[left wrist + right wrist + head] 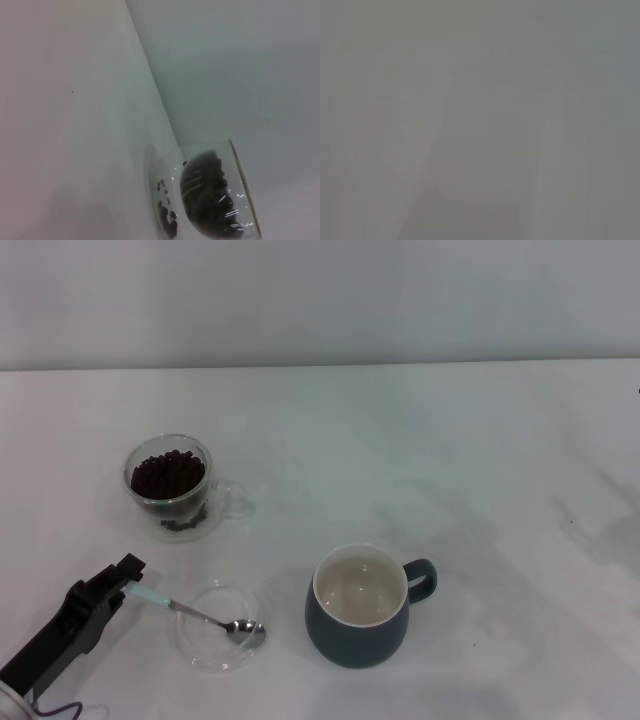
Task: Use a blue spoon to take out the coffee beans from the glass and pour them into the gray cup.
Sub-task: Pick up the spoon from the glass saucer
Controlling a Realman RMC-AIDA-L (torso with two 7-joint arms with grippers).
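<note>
Left gripper (pixel 128 585): low at the table's (pixel 480 440) near left corner, fingers closed on the pale handle end of the spoon (pixel 205 617), whose bowl rested in a shallow clear dish (pixel 190 645) just left of the cup (pixel 358 608). Glass (pixel 172 487): upright, well behind the dish, holding the beans (pixel 167 475), with a few more beans showing dark at its base; cup upright, handle to the right, cream inside bare. Right gripper: open.
</note>
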